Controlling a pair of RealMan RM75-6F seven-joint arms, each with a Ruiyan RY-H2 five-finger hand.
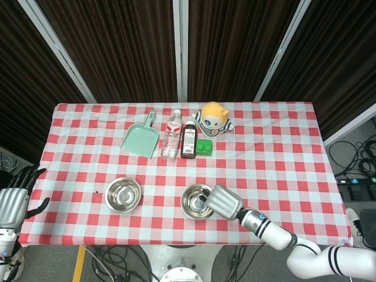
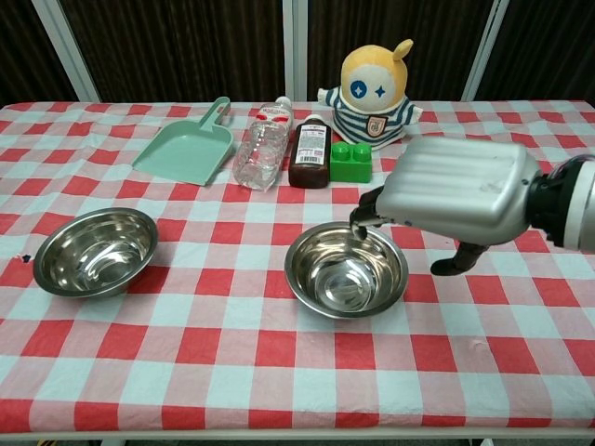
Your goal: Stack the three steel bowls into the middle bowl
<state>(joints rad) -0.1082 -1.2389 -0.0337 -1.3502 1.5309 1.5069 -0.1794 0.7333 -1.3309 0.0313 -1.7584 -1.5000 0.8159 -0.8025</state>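
Bare checkered tablecloth (image 2: 279,390) is seen along the near edge, in front of two steel bowls: the middle bowl (image 2: 346,269) and, well apart, the left bowl (image 2: 96,251). The right hand (image 2: 456,200) is held over the middle bowl's far rim, fingertips (image 2: 361,219) curled at the rim; whether anything is gripped cannot be told. The left hand (image 1: 14,197) is kept off the table's left edge, fingers apart and holding nothing.

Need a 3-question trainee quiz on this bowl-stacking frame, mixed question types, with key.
1. True or false: the right hand is at the rim of the middle bowl.
2. How many steel bowl positions show on the table? A) one B) two C) three
3. Fill in: the left hand is off the table's ___ edge.

Key: 1 true. 2 B; the other is the left bowl. 3 left.
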